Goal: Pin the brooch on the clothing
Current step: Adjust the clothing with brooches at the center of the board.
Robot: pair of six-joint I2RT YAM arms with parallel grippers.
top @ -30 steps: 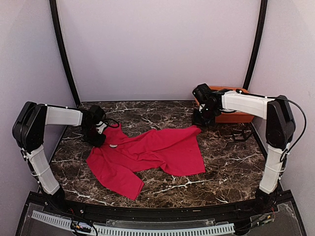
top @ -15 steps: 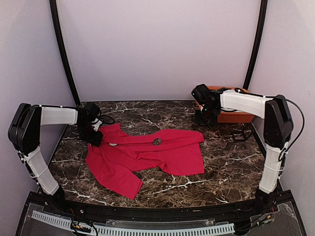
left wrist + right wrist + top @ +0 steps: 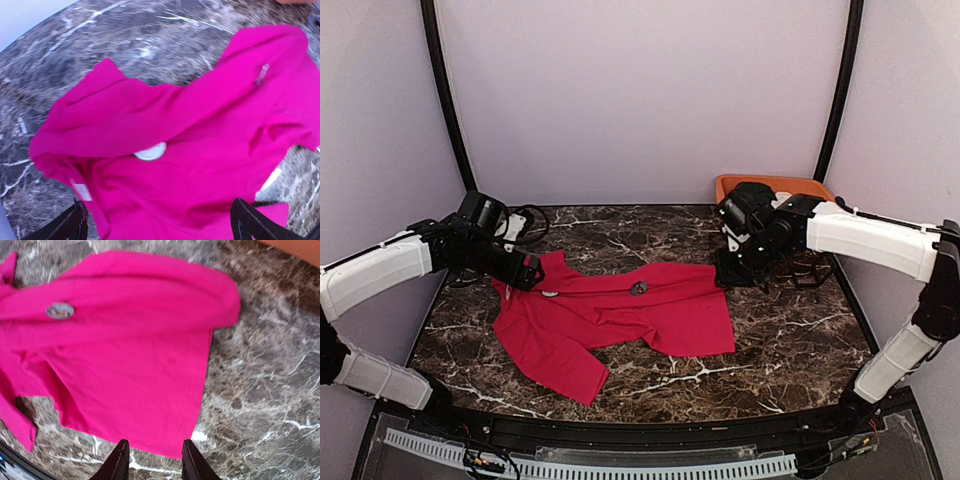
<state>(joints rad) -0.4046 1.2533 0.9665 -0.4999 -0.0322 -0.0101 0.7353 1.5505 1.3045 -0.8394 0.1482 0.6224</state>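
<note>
Marble table (image 3: pixel 800 350), orange tray (image 3: pixel 730 185), brooch (image 3: pixel 638 288) on T-shirt (image 3: pixel 660 315); left end effector (image 3: pixel 157 207), right end effector (image 3: pixel 155 445) gape empty.

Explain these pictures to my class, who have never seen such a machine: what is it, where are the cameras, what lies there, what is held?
A left arm and a right arm stand at the near edge of a marble table, each ending in a two-finger gripper. One picture looks down from above and behind; the other two come from cameras on the wrists. A red T-shirt lies there, a small brooch on it; an orange tray sits back right. The left gripper and right gripper are open, holding nothing.
</note>
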